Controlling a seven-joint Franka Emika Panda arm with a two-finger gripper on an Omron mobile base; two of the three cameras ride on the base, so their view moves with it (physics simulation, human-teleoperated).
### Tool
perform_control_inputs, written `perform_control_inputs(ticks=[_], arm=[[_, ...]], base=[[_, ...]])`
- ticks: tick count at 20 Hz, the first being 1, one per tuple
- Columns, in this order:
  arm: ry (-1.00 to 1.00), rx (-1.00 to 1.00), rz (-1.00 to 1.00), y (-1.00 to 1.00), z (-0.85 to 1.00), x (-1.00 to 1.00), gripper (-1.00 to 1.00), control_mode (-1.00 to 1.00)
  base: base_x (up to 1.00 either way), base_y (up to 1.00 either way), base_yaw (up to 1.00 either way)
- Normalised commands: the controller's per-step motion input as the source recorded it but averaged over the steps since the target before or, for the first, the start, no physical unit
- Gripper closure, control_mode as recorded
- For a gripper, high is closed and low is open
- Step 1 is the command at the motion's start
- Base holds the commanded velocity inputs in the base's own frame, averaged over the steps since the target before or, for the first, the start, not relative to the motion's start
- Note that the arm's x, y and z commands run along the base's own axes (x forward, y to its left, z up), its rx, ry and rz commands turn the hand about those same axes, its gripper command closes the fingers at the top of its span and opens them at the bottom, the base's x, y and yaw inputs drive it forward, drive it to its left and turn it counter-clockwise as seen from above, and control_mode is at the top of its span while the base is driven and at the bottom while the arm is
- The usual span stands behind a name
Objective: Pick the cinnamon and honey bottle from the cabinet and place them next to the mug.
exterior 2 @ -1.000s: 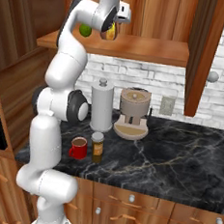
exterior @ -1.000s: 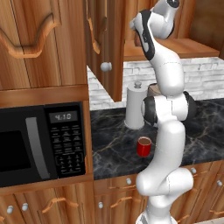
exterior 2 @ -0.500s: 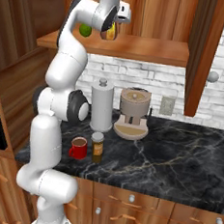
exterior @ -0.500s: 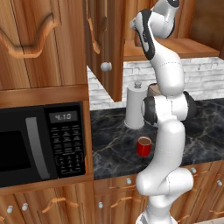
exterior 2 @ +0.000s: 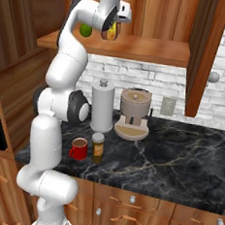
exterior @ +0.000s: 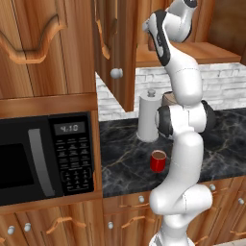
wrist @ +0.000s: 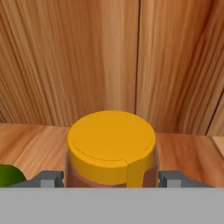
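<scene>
The honey bottle (wrist: 111, 146), amber with a yellow cap, stands on the shelf of the open cabinet (exterior 2: 140, 48). My gripper (wrist: 111, 179) reaches into the cabinet from above, and its two fingertips (wrist: 47, 178) press against the bottle's sides, so it is shut on it. In the right base view the gripper (exterior 2: 112, 30) and the honey bottle (exterior 2: 111, 34) sit near the shelf's middle. Down on the counter, the cinnamon (exterior 2: 97, 147) stands upright right beside the red mug (exterior 2: 79, 149). The mug (exterior: 158, 161) also shows beside my arm.
A green round fruit (exterior 2: 85, 30) lies on the shelf left of the bottle. A paper-towel roll (exterior 2: 101, 108) and a coffee machine (exterior 2: 134, 114) stand behind the mug. The open cabinet door (exterior 2: 204, 50) hangs at the right. A microwave (exterior: 43, 158) sits at the left.
</scene>
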Motion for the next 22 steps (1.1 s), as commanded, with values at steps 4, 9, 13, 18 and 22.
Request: perform_control_inputs(ticks=[4, 9, 13, 18, 22], arm=[[-0.02, 0.0, 0.0, 0.0, 0.0, -0.24, 1.0, -1.0], [-0.13, 0.0, 0.06, 0.0, 0.0, -0.78, 1.0, -1.0], [-0.17, 0.0, 0.09, 0.0, -0.08, -1.0, 1.0, -1.0], [-0.14, 0.0, 0.09, 0.0, -0.2, -1.0, 1.0, -1.0], [-0.09, 0.0, 0.1, 0.0, -0.01, -0.99, 1.0, -1.0]], base=[[0.0, 0.0, 0.0], [0.0, 0.0, 0.0], [0.0, 0.0, 0.0], [0.0, 0.0, 0.0], [0.0, 0.0, 0.0]])
